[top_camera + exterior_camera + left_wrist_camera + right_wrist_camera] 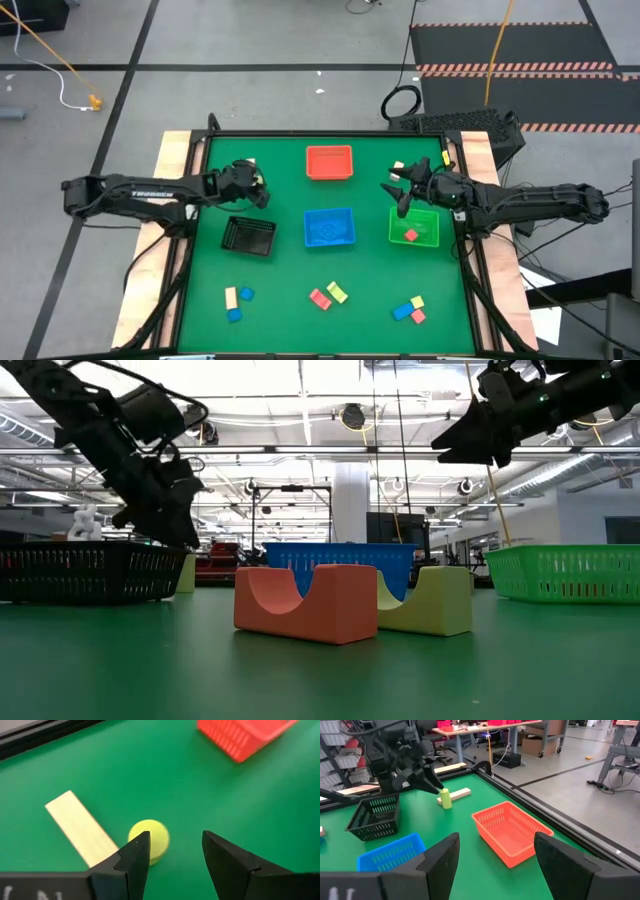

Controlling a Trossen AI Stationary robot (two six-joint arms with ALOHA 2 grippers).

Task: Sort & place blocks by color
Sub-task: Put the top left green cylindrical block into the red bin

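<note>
High view: we are seeing one red block (411, 235) in the green tray (432, 222), nine at six o'clock; both end effectors, left (252, 176) and right (396, 191), are partly open, empty.

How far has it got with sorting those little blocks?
Barely begun. One red block lies in the green tray; the red tray and blue tray look empty. The open left gripper hovers by a yellow cylinder and a tan bar, holding nothing. The right gripper is open too. Three small clusters still wait along the near edge.
</note>
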